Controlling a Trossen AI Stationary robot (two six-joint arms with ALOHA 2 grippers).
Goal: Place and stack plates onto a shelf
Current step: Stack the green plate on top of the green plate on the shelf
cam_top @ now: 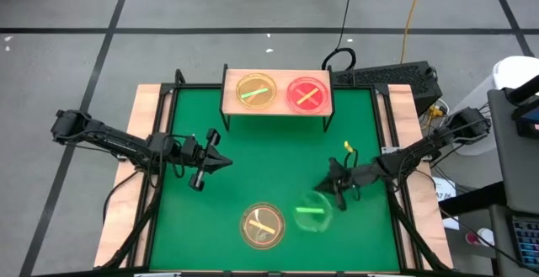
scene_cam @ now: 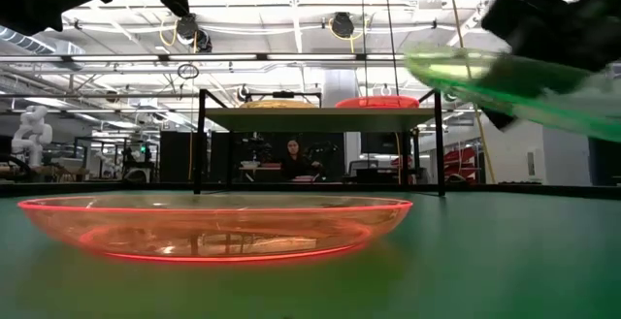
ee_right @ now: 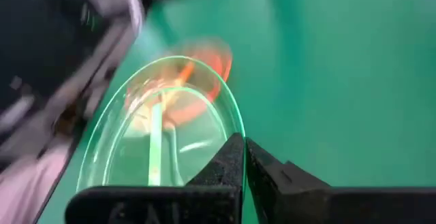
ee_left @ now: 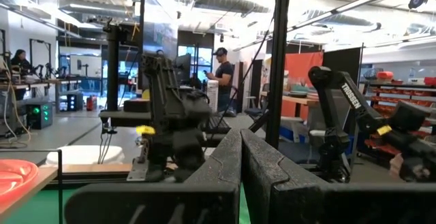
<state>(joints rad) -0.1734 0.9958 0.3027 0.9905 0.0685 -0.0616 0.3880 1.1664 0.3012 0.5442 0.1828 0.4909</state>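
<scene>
The light-wood shelf [cam_top: 276, 107] stands at the mat's far edge. On it sit an amber plate with a green stripe [cam_top: 255, 91] and a pink plate with a yellow stripe [cam_top: 308, 94]. Another amber plate [cam_top: 263, 225] [scene_cam: 213, 227] lies flat on the green mat near the near edge. Just right of it, my right gripper [cam_top: 328, 194] [ee_right: 244, 142] is shut on a green plate [cam_top: 313, 211] [scene_cam: 524, 81]. My left gripper [cam_top: 222, 162] [ee_left: 240, 157] is shut on nothing and hangs above the mat's left half. My right gripper pinches the green plate's rim [ee_right: 236, 123] on its right-hand side between its two fingers. It comes slanting down from the table's right. The plate is lifted clear of the mat and tilted, reaching out from the fingers toward the amber plate.
The green mat [cam_top: 269, 155] has open room between the shelf and the two near plates. Wooden table borders run along both sides. Cables and a black box lie behind the shelf to the right. People show far off in the room behind.
</scene>
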